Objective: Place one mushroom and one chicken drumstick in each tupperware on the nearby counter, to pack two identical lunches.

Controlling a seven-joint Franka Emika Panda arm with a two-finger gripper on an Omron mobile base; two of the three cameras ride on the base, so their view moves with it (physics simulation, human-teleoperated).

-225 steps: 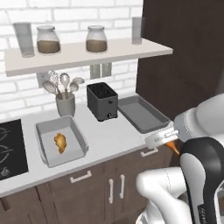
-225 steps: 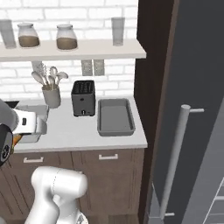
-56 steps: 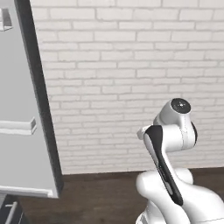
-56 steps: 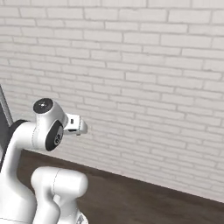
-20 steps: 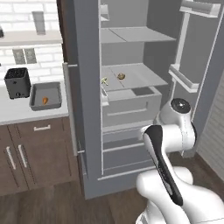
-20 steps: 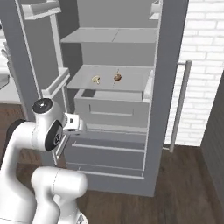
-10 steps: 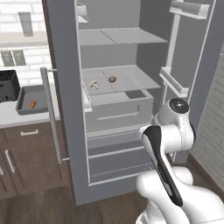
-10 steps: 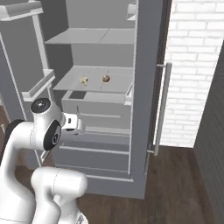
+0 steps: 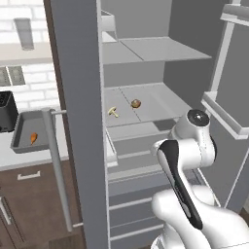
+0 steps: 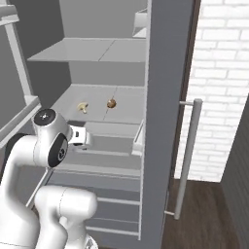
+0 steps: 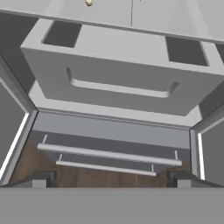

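Note:
Two mushrooms lie on the middle shelf of the open fridge: a cream-white one (image 9: pixel 113 111) (image 10: pixel 82 106) and a brown-capped one (image 9: pixel 135 103) (image 10: pixel 111 103). The cream mushroom (image 11: pixel 89 2) also peeks in at the top edge of the hand view. At the far left, a grey tupperware (image 9: pixel 23 127) on the counter (image 9: pixel 19 158) holds an orange chicken drumstick (image 9: pixel 33 138). My gripper (image 10: pixel 85 138) (image 11: pixel 110 180) is open and empty. It hangs in front of the fridge drawer (image 11: pixel 122 83), below the mushroom shelf.
The fridge's door (image 9: pixel 78 121) with its long bar handle (image 9: pixel 56 165) stands between the shelves and the counter. A black toaster (image 9: pixel 6 112) sits to the left of the tupperware. The other door (image 10: pixel 163 97) and a brick wall (image 10: pixel 221 87) close the right side.
The whole picture has shifted: the base has moved and the open fridge now stands nearer and more central. The gripper stays open.

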